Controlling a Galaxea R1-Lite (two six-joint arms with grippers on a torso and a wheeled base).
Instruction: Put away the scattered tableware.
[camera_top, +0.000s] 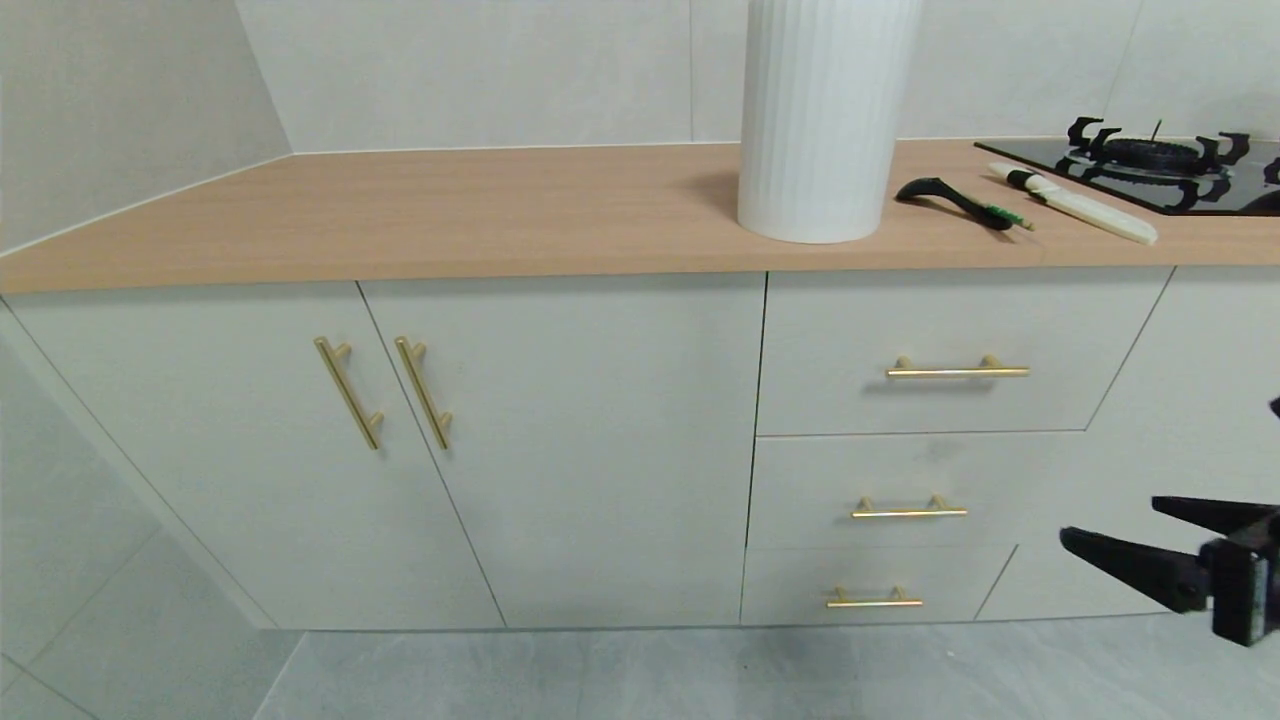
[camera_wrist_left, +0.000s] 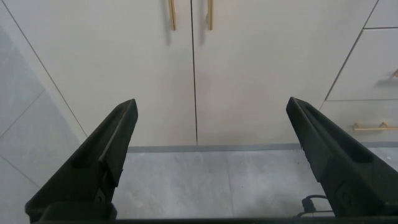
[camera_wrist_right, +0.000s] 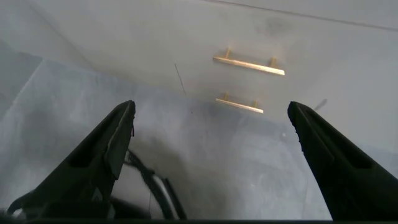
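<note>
On the wooden countertop (camera_top: 450, 215) at the right lie a black ladle-like utensil (camera_top: 955, 200) with a green-tipped handle and a cream-bladed knife (camera_top: 1085, 208) with a black band. My right gripper (camera_top: 1110, 522) hangs open low at the right, in front of the drawers, far below the utensils. In the right wrist view the right gripper (camera_wrist_right: 211, 115) stands open over the floor, facing the lower drawer handles (camera_wrist_right: 249, 64). In the left wrist view the left gripper (camera_wrist_left: 211, 112) is open, facing the cabinet doors (camera_wrist_left: 196, 68) just above the floor.
A tall white ribbed vase (camera_top: 822, 115) stands on the counter left of the utensils. A black gas hob (camera_top: 1160, 165) sits at the far right. Below are two cabinet doors with gold handles (camera_top: 385, 392) and three drawers (camera_top: 955, 372). The floor is grey tile.
</note>
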